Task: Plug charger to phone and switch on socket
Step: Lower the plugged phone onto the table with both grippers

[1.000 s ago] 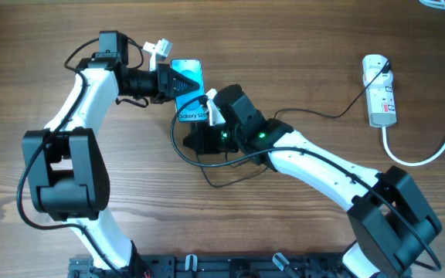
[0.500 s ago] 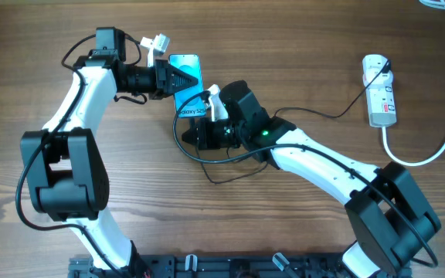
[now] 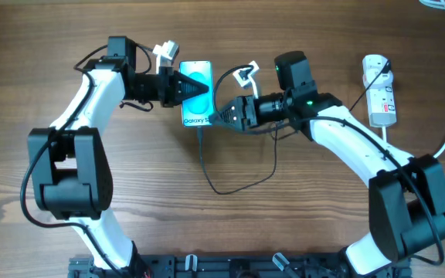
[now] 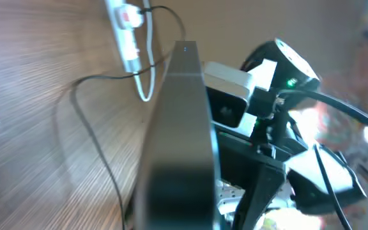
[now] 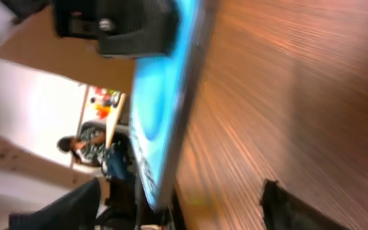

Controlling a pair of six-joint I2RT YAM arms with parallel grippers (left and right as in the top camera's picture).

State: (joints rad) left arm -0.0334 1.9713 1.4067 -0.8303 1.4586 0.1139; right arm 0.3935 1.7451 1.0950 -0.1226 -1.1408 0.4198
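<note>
Right arm: over the last second it has swung out from below the phone to the phone's right side.
Right fingers: they were closed at the phone's near end a second ago. Now they are spread wide with the phone's near right corner between them, so they have released.
Phone: it has shifted slightly to the right in the overhead view. The left fingers are clenched on it across its faces. It sits left of the middle of the desk, toward the far side, and is held well up off the wood.
Phone axis: the long axis runs far-to-near, with the screen up and the white lettered band and charging end toward the robot.
Charger: its thin black cable leaves the phone's near edge, drops toward the robot, loops right and runs on to the black plug in the socket.
Meaning: the right fingers let go and the cable is hanging from the phone, which suggests the connector is seated. The tip itself is too small to check.
Socket: it lies well apart at the right, its long axis also far-to-near. Neither arm is near its red switch.
Next: probably the right fingers close on the phone and take it while the left let go and pull away.
</note>
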